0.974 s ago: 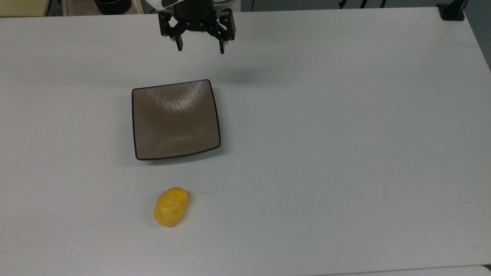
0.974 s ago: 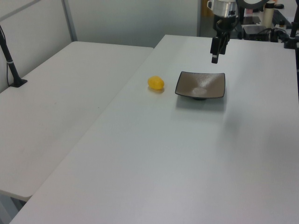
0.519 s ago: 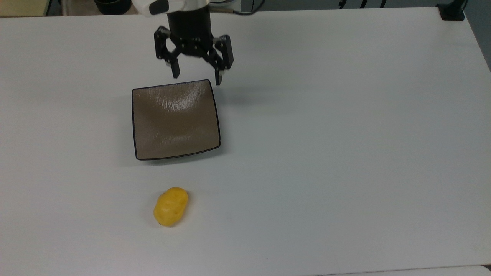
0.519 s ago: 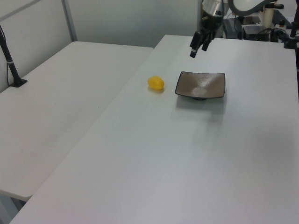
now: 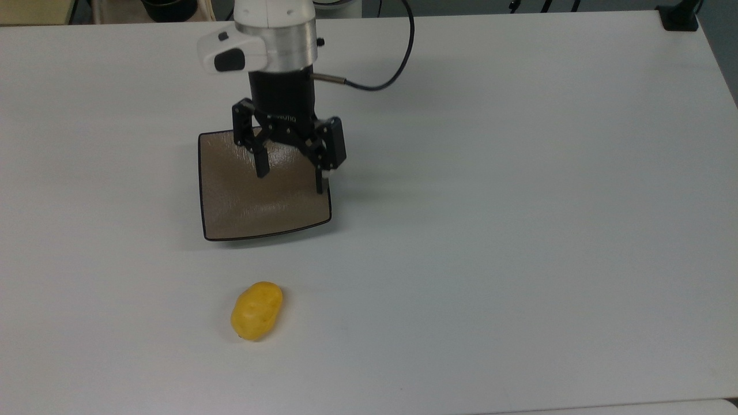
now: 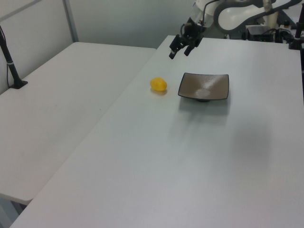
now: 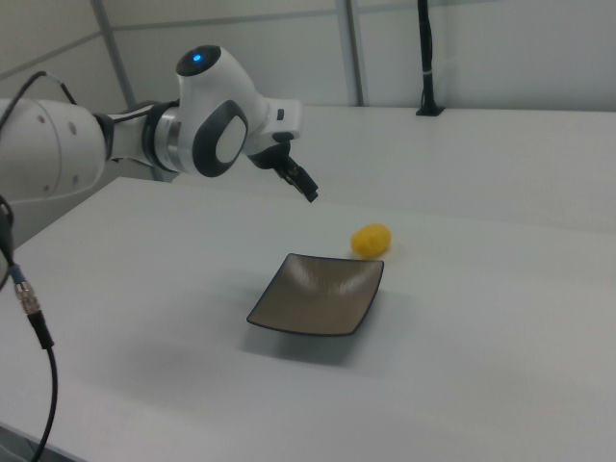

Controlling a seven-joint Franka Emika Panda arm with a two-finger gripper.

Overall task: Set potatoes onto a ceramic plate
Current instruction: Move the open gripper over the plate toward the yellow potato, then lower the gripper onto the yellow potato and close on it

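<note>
Reading the left view from its left side across, you first meet the potato point(image 6: 158, 84), lying on its side on the white worktop point(image 6: 190, 156), untouched and with nothing around it. Just to the left view's right of it sits the ceramic plate point(image 6: 216, 90), flat on the worktop and bare inside; the two are near each other but clearly apart, with a strip of worktop between them. Above that strip and somewhat farther back hangs the hand point(image 6: 180, 46), raised well clear of both, its two fingers spread wide and gripping nothing. The top view tells you the same thing from another angle: the hand point(image 5: 290, 180) appears over the plate point(image 5: 230, 213), fingers parted about as wide as the potato is long, while the potato point(image 5: 256, 310) lies toward the bottom of the top view, below the plate's near edge. In the right view the potato point(image 7: 371, 240) rests just beyond the plate's point(image 7: 289, 318) far corner, and the hand point(image 7: 306, 189) hangs in the air to the right view's left of it. By my judgement you are at the very start: nothing has been picked up and the plate holds nothing. What remains is nearly everything: bring the hand over the potato, lower it, close, lift, carry across and release onto the plate.
</note>
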